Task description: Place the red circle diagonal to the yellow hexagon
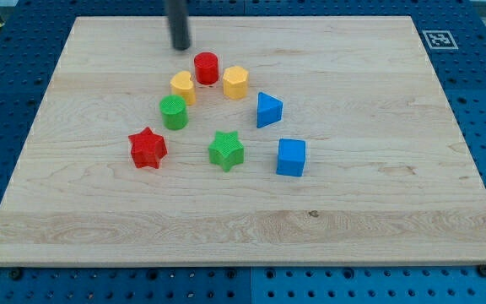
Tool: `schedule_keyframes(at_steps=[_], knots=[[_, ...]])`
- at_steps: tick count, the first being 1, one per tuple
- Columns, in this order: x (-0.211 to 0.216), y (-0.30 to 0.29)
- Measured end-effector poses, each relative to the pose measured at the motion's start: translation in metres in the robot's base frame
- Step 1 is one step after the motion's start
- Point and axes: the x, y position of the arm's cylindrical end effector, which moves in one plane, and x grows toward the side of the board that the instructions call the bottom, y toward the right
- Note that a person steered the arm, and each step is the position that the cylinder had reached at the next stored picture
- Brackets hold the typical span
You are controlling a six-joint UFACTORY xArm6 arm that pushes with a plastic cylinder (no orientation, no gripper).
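The red circle (207,67) sits on the wooden board near the view's top centre. The yellow hexagon (235,82) is just to its right and slightly below, almost touching it. A second yellow block (183,87) lies to the red circle's lower left. My tip (180,47) is above and to the left of the red circle, a short gap away, touching no block.
A green cylinder (174,111) sits below the second yellow block. A red star (148,148) is at lower left, a green star (226,150) in the middle, a blue triangle (268,110) and a blue cube (291,157) to the right. The board (378,186) lies on a blue pegboard.
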Motion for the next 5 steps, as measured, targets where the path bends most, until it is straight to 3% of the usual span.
schedule_keyframes(at_steps=[1,2,5], knots=[[0.043,-0.016],[0.042,-0.014],[0.045,0.116]])
